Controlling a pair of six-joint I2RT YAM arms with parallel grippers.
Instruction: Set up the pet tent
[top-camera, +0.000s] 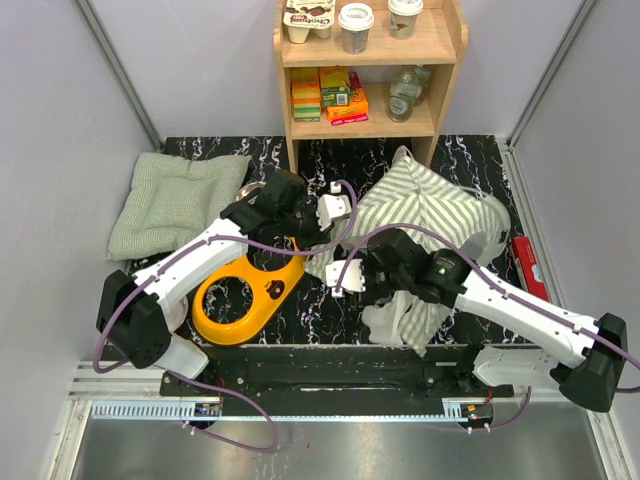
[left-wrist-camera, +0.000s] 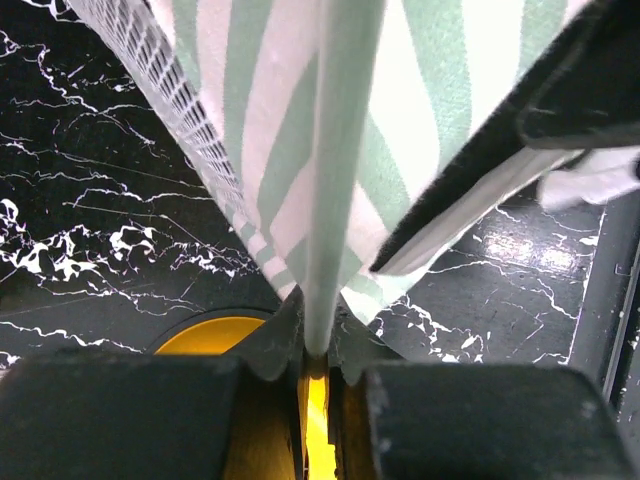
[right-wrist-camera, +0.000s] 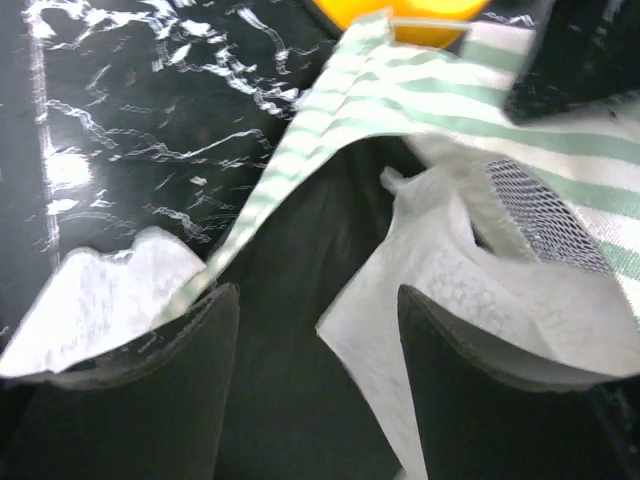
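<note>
The collapsed pet tent (top-camera: 432, 208) lies crumpled on the black marbled surface (top-camera: 470, 160), right of centre, in front of a wooden shelf (top-camera: 365, 75). The right arm crosses its near part and hides it, and no poles can be made out. It is sage-green-and-white striped fabric with a white mesh panel and a dark underside.

The left fingers (left-wrist-camera: 140, 415) are closed on a folded edge of the striped cloth (left-wrist-camera: 300, 150), which rises out of the left wrist view. The right fingers (right-wrist-camera: 170, 390) stand apart with nothing pinched between them. In this blurred view, white lining hangs beyond both fingers, with dark fabric in the gap.

A yellow bowl holder (top-camera: 245, 300) lies under the left arm, touching the tent's left edge. A green quilted cushion (top-camera: 175, 200) sits at the far left, and a red item (top-camera: 527, 265) lies by the right wall.
</note>
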